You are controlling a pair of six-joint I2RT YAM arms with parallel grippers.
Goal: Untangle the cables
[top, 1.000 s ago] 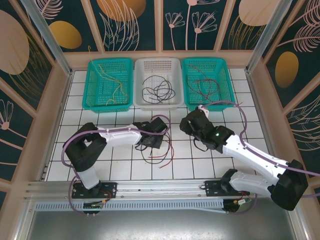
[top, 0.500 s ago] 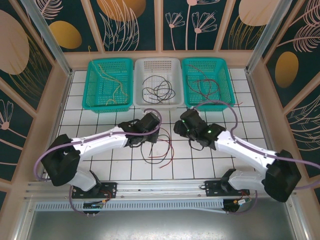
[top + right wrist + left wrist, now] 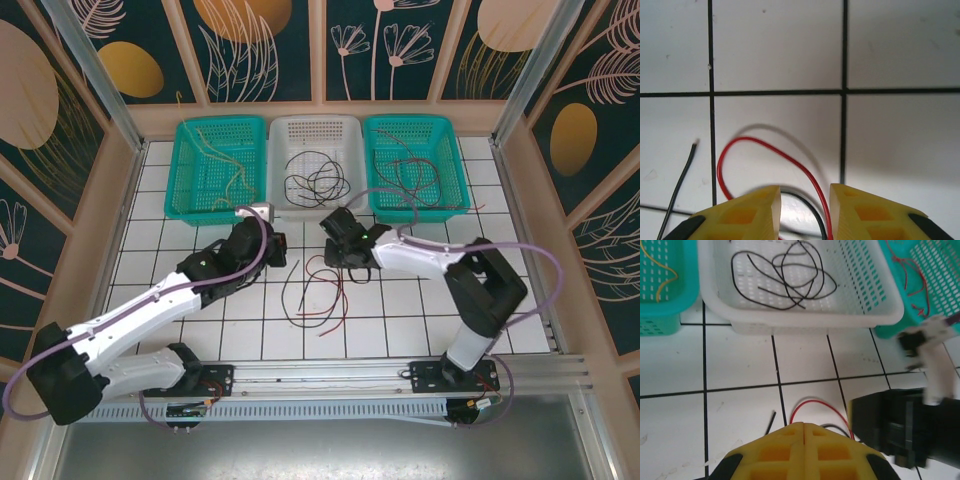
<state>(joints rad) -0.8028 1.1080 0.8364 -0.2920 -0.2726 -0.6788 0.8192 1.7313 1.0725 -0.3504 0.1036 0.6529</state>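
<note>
Red cable [image 3: 746, 139] thin, limp, light, crossing black cable [image 3: 680, 185] near white basket [image 3: 805, 322]; pinch at loop. Right claw [image 3: 805, 192] apart astride loop; left claw [image 3: 804, 427] together.

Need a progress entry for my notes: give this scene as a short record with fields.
left basket: teal, holds yellow cables
middle basket: white, holds black cables
right basket: teal, holds red cables
on the table: loose red cable and loose black cable, crossing each other
left claw: shut, nothing seen in it, pointed toward the middle basket
right claw: open, low over the tiles, loose red cable running between its jaws
</note>
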